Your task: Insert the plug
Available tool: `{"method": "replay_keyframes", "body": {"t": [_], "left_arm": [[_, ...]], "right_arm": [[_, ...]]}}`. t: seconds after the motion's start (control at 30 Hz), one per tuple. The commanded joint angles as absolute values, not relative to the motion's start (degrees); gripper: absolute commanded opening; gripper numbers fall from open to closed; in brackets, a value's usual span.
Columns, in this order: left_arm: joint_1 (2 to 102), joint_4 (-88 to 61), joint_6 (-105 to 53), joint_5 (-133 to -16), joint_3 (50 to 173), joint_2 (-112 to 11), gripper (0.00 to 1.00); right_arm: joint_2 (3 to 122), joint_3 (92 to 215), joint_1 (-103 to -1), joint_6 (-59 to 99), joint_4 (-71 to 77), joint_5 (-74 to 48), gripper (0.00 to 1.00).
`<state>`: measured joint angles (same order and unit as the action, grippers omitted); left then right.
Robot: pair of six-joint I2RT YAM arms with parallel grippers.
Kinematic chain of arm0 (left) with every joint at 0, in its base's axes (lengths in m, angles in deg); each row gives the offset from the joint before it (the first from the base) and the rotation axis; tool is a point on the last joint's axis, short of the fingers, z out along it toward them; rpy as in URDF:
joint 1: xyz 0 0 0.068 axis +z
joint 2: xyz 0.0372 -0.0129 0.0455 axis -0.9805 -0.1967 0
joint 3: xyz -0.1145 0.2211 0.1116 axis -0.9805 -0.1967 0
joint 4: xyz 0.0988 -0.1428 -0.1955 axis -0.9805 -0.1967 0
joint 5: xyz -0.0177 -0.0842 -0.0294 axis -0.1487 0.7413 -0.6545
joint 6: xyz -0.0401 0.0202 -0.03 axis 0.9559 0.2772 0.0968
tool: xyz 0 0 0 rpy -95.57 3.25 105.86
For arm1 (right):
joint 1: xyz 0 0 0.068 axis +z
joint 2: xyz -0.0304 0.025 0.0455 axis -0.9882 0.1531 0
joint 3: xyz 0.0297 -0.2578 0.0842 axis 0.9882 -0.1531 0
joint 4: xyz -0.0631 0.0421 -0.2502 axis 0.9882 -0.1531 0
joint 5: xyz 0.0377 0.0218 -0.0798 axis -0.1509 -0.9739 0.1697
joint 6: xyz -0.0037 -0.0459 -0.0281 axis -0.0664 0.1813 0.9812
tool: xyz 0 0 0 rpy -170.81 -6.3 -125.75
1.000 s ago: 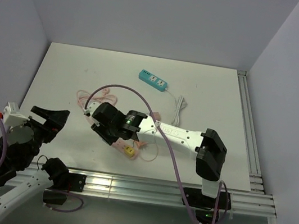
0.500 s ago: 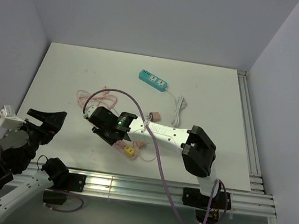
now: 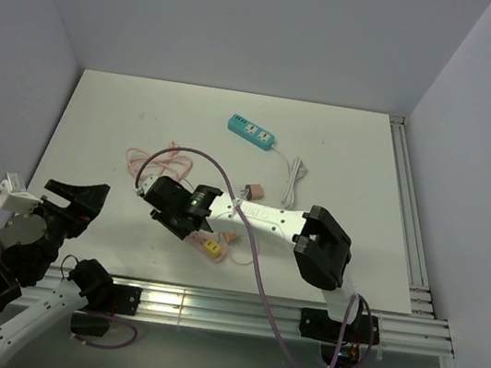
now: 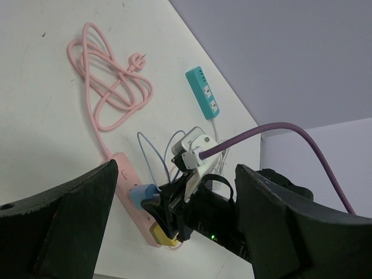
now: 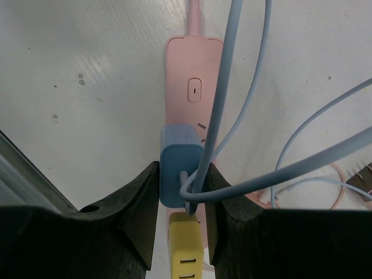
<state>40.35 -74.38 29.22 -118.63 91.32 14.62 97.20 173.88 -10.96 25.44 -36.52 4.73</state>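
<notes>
A light blue plug [image 5: 180, 168] with its thin blue cable [image 5: 232, 75] is clamped between the black fingers [image 5: 136, 203] of my right gripper [image 5: 181, 172], which is shut on it. The plug stands upright against the face of a pink power strip [image 5: 193, 70], just behind a yellow plug [image 5: 187, 247] that sits in the strip. Its prongs are hidden. In the top view the right gripper [image 3: 180, 214] hangs over the strip [image 3: 193, 237] at the table's near middle. My left gripper [image 3: 75, 197] is raised at the near left, open and empty.
A teal power strip [image 3: 253, 131] with a white cord [image 3: 295, 178] lies at the back. The pink strip's cable is coiled [image 3: 151, 160] to the left. A small pinkish adapter [image 3: 251, 190] lies beside the right arm. A rail [image 3: 253, 311] runs along the near edge.
The right arm has shifted a little left and its elbow has come nearer and lower, still gripping the blue plug. The left arm has drawn back slightly toward the near left.
</notes>
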Motion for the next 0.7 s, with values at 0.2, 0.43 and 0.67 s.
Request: {"method": "replay_keyframes", "body": {"t": [0.2, 0.43, 0.67], "left_arm": [[40.34, -72.23, 27.63, -118.42, 90.9, 15.24, 0.86], [40.25, -72.05, 27.37, -118.24, 90.9, 15.24, 0.86], [40.25, -72.14, 27.19, -118.15, 90.99, 15.42, 0.86]], "right_arm": [[97.94, 175.43, -11.67, 25.31, -33.01, 7.03, 0.0], [98.46, 175.34, -12.02, 25.05, -33.18, 7.65, 0.0], [98.73, 174.82, -12.29, 24.61, -34.23, 6.95, 0.0]]}}
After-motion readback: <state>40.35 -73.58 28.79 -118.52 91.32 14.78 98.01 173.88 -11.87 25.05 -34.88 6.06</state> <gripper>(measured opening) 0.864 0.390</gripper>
